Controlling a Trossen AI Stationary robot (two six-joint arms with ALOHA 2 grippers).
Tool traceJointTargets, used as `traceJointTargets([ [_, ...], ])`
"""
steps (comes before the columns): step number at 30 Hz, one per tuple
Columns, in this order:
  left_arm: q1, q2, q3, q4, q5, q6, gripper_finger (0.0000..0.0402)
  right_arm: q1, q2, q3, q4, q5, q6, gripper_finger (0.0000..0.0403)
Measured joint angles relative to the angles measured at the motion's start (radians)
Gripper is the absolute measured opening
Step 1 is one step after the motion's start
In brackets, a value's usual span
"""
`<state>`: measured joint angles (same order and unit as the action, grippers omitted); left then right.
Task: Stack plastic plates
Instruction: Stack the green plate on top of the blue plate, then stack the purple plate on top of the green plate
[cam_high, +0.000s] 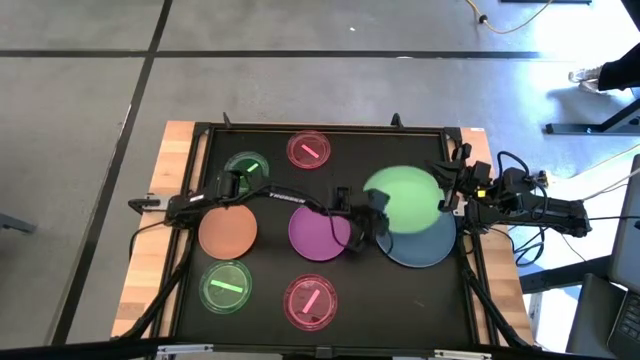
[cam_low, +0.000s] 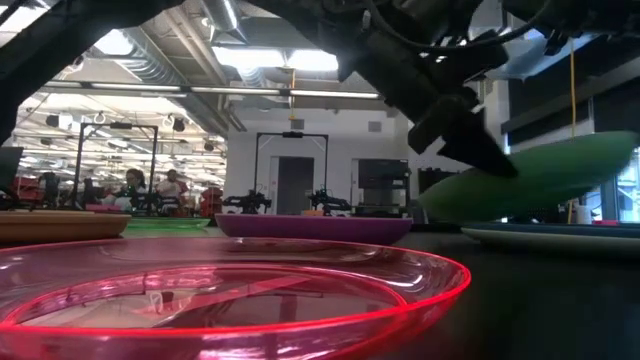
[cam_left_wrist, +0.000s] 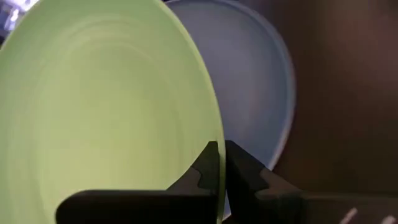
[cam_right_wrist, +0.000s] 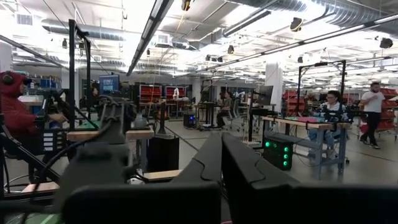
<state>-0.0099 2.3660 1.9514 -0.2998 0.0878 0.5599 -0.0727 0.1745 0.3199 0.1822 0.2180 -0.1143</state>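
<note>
My left gripper (cam_high: 375, 217) (cam_left_wrist: 221, 149) reaches across the table and is shut on the large green plate (cam_high: 405, 198) (cam_low: 540, 175). That plate hangs tilted over the large blue plate (cam_high: 425, 245) (cam_left_wrist: 261, 87), which lies flat on the table. The purple plate (cam_high: 318, 232) and the orange-brown plate (cam_high: 228, 232) lie flat to the left of them. My right gripper (cam_right_wrist: 221, 140) is shut and empty at the table's right edge (cam_high: 450, 185), facing the room. No pale white plate shows. My left gripper pinches the green plate's rim (cam_left_wrist: 214, 134) between its two fingers (cam_left_wrist: 249, 171), at the plate's left, near side (cam_high: 380, 212). It comes slanting down from the table's left. The plate is tilted, its right side higher (cam_low: 610, 150), above the blue plate.
Small translucent plates lie around: pink (cam_high: 308, 150) and green (cam_high: 245, 168) at the far side, green (cam_high: 226, 287) and pink (cam_high: 310, 302) (cam_low: 230, 290) at the near side. The dark mat's raised frame (cam_high: 470, 270) bounds the work area. People and benches show beyond the table.
</note>
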Motion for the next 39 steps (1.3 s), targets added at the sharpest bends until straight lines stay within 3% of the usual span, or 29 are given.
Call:
traceJointTargets([
  [9, -0.053, 0.046, 0.002, 0.129, 0.094, 0.025, 0.0005, 0.0, 0.0, 0.0, -0.001, 0.001, 0.0, 0.0003],
  [17, -0.049, 0.088, 0.001, 0.185, 0.044, 0.028, 0.0016, 0.0, 0.0, 0.0, -0.002, 0.003, 0.0, 0.0003],
  [25, -0.054, 0.092, 0.001, 0.198, 0.046, 0.018, 0.0066, 0.0, 0.0, 0.0, -0.002, 0.007, 0.0, 0.0003],
  [28, -0.066, 0.087, 0.001, 0.192, -0.01, -0.004, 0.0082, 0.0, 0.0, 0.0, -0.002, -0.001, 0.018, 0.0003],
  [34, -0.107, 0.021, 0.001, 0.069, -0.205, -0.055, 0.0089, 0.0, 0.0, -0.001, -0.005, -0.002, 0.085, 0.0003],
  [39, -0.126, -0.064, 0.001, -0.169, -0.23, -0.14, 0.0088, 0.0, 0.0, -0.001, -0.028, -0.038, 0.085, 0.0003],
])
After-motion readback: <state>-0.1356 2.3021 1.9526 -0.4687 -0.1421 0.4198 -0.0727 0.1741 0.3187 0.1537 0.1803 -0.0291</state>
